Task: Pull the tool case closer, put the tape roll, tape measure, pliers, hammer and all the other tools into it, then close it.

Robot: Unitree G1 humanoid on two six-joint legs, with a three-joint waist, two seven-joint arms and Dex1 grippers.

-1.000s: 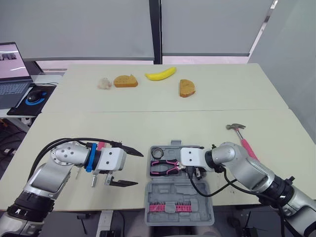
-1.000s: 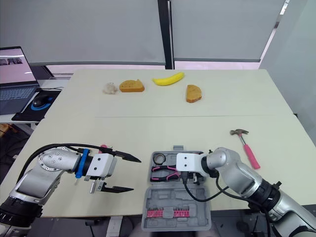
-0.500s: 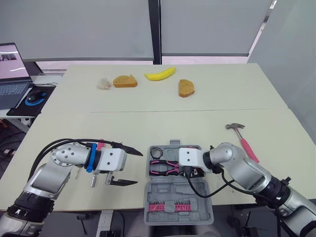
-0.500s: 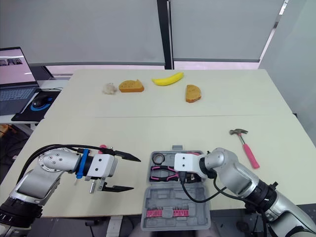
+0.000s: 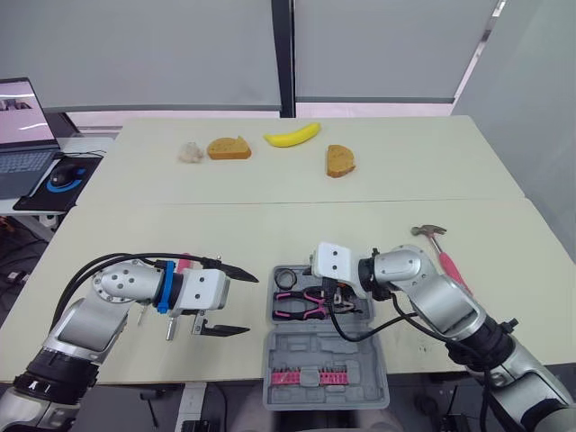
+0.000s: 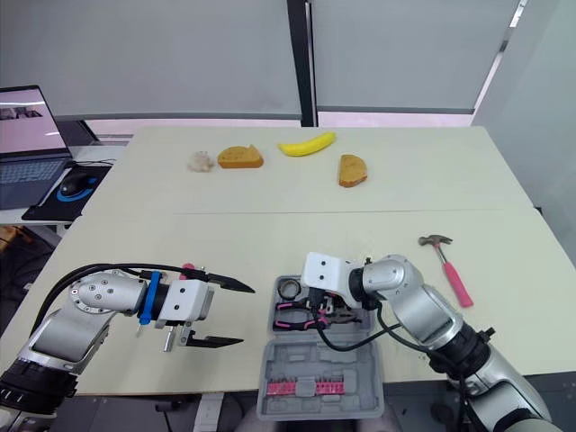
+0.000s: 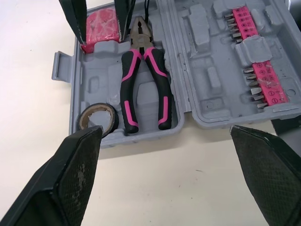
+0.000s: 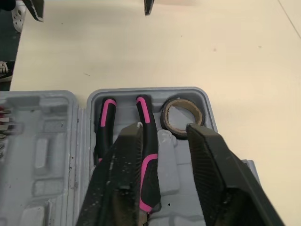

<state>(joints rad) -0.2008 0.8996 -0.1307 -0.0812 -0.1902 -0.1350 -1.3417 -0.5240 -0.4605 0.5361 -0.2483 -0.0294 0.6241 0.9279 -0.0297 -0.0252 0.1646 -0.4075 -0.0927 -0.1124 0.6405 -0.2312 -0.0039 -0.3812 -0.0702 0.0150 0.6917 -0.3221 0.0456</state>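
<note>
In the left eye view, the tool case [image 5: 358,358] is lying open at the lower centre of the frame, near the front edge of the table [image 5: 270,225]. The pliers [image 5: 300,304] and the tape roll [image 5: 286,275] are sitting in its upper-left part. The right gripper [image 5: 336,301] is hanging over the case directly above the pliers. The hammer [image 5: 443,252] is lying at the right of the frame, well apart from the case. The left gripper [image 5: 252,304] is hovering left of the case, its fingers spread wide around nothing.

In the left wrist view, a red squarish tool [image 7: 101,28] is sitting in the corner compartment beside the pliers' head, and pink bit strips [image 7: 256,61] are lining the other half.

In the right wrist view, the right gripper's fingers are standing apart, pinching nothing, above the pliers' handles.
</note>
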